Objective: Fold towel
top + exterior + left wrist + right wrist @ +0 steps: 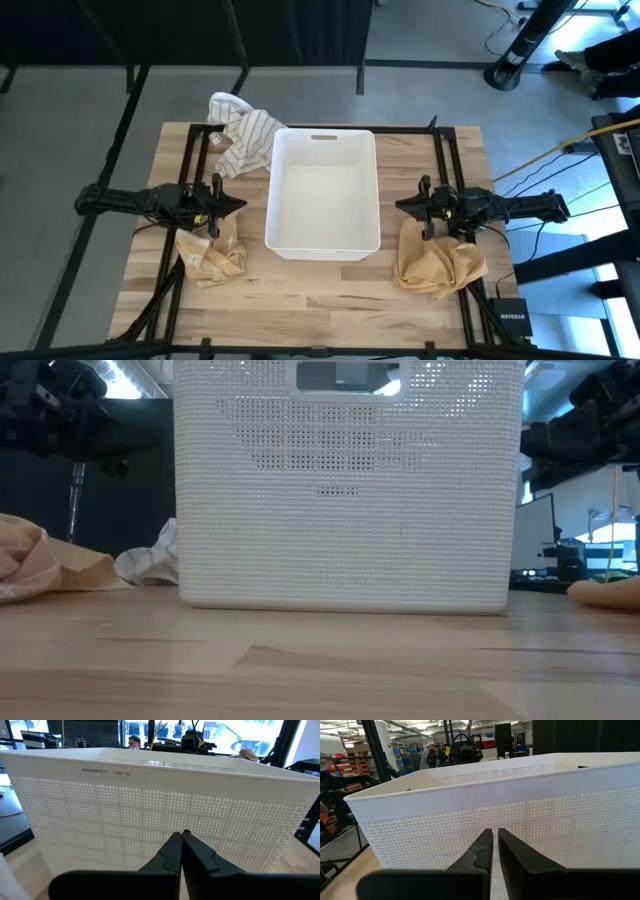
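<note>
Three crumpled towels lie on the table. A tan one (208, 256) lies at the near left, below my left gripper (240, 206). A bigger tan one (437, 262) sits at the near right, under my right gripper (400, 206). A white striped one (240, 135) rests at the far left, against the white basket (323, 190). Both grippers hover shut beside the basket's side walls and hold nothing. In the wrist views, the left fingers (181, 836) and the right fingers (495, 833) point at the perforated walls.
The white basket (345, 480) stands mid-table between the arms and fills most of the low view. Black frame rails run along the table's left and right sides. Bare wood lies along the near edge (320, 310). People and equipment show in the room beyond.
</note>
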`<action>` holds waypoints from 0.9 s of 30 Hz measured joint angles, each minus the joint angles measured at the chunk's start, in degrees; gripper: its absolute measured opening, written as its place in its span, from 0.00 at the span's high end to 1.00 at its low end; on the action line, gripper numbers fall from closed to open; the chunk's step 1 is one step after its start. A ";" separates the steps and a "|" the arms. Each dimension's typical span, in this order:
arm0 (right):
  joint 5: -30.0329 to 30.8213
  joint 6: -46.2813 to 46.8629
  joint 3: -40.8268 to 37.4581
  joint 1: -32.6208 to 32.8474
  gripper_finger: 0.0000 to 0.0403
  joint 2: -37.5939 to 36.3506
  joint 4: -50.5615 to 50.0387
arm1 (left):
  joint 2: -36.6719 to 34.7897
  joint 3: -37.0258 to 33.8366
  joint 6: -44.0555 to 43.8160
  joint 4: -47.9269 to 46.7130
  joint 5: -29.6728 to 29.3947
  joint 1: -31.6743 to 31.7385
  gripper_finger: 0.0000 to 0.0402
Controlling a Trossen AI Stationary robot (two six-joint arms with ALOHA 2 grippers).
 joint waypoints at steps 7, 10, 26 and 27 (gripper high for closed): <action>0.02 0.00 0.01 0.00 0.92 0.00 0.00 | 0.02 -0.38 -3.06 6.58 -0.02 0.00 1.00; 0.06 1.71 0.01 0.00 0.92 0.00 0.38 | -0.02 -0.22 -7.93 11.76 -0.15 0.01 1.00; -0.15 10.34 0.02 0.00 0.92 0.00 7.25 | 12.99 16.42 0.53 13.60 4.42 -2.92 1.00; -0.18 9.83 0.02 0.00 0.92 -0.02 8.01 | 15.83 19.64 0.51 10.97 4.42 -3.36 1.00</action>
